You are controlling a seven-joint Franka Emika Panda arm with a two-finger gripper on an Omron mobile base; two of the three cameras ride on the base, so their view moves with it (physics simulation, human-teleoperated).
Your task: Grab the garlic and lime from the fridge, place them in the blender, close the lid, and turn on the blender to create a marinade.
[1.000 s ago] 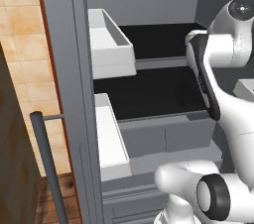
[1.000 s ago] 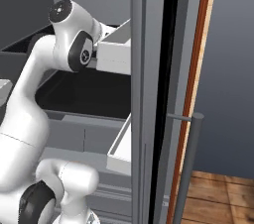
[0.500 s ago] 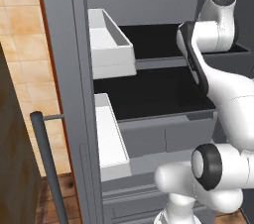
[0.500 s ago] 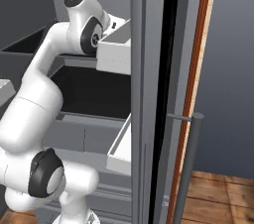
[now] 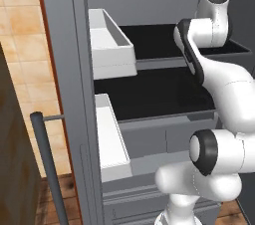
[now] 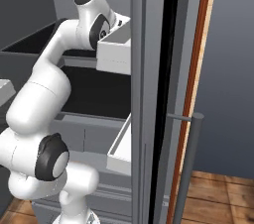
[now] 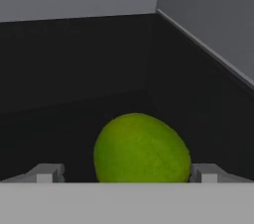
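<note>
Hand view puts the lime right in front of me: a round yellow-green fruit resting on a black shelf floor, tucked near the corner where two dark walls meet grey panels above. My claw is open, with one small grey fingertip showing to the left of the fruit and the other to its right, so the lime sits between them; I cannot tell whether either tip touches it.

From the left base view, I see the fridge standing open, its long grey bar handle at the near left. The arm reaches deep onto the upper black shelf on the right side. A white bin is fixed to the inside of the open left door, in front of that shelf, and another white bin lies lower down.
</note>
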